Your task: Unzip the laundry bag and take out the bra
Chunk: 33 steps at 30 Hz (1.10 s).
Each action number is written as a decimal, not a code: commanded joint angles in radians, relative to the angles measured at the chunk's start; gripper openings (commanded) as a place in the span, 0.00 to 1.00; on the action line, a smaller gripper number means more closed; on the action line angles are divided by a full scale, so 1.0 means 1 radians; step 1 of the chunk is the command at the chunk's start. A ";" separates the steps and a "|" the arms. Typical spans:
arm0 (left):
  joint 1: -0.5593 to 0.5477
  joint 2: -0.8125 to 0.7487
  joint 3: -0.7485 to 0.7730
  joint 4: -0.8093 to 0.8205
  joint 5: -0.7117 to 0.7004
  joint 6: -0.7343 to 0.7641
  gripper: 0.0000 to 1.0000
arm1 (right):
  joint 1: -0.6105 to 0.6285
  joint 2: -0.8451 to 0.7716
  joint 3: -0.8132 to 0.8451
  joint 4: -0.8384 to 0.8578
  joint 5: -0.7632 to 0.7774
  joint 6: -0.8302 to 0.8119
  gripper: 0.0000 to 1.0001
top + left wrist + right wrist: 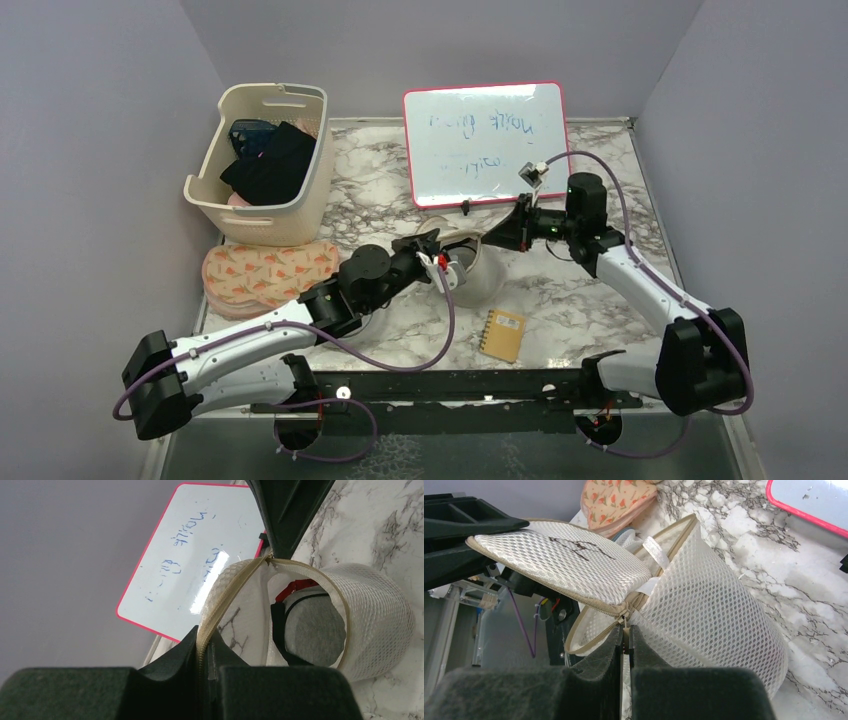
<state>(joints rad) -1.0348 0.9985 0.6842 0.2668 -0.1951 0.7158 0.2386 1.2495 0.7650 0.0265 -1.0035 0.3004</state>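
Marbled desk [590,290] carries the laundry bag [470,272] mid-surface, lid partly unzipped. Left end effector [206,645] pinches the zipper [220,605] edge and right end effector [625,635] pinches the zipper pull. Best drawn apart steadily, under tension, until the bra [315,632] is reachable.

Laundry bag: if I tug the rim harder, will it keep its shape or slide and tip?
Probably floppy: the laundry bag shows a creased mesh wall, and its lid flap curves where the left gripper pinches it. Likely light and standing upright, so a tug may drag it across the table or tip it.
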 commanded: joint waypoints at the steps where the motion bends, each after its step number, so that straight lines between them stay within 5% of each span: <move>1: 0.004 -0.067 0.021 0.064 -0.036 0.024 0.00 | -0.019 0.072 0.037 -0.047 0.101 -0.045 0.03; 5: 0.004 -0.049 0.074 -0.017 -0.051 -0.013 0.00 | -0.018 0.074 0.087 -0.129 0.154 -0.072 0.14; 8: 0.004 0.004 0.163 -0.140 -0.073 -0.071 0.00 | -0.018 0.052 0.124 -0.220 0.207 -0.092 0.33; 16: 0.004 0.241 0.523 -0.556 -0.292 -0.419 0.00 | -0.012 -0.045 0.151 -0.400 0.381 -0.032 0.70; 26: 0.005 0.432 0.915 -1.063 -0.316 -0.898 0.00 | 0.110 -0.134 0.084 -0.371 0.371 0.112 0.73; 33: 0.005 0.474 1.045 -1.172 -0.214 -1.101 0.00 | 0.291 -0.060 0.111 -0.394 0.618 0.193 0.76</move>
<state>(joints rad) -1.0328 1.4612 1.6562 -0.7967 -0.4599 -0.2005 0.4667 1.1500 0.8574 -0.3511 -0.5583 0.4267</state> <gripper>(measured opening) 0.002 0.747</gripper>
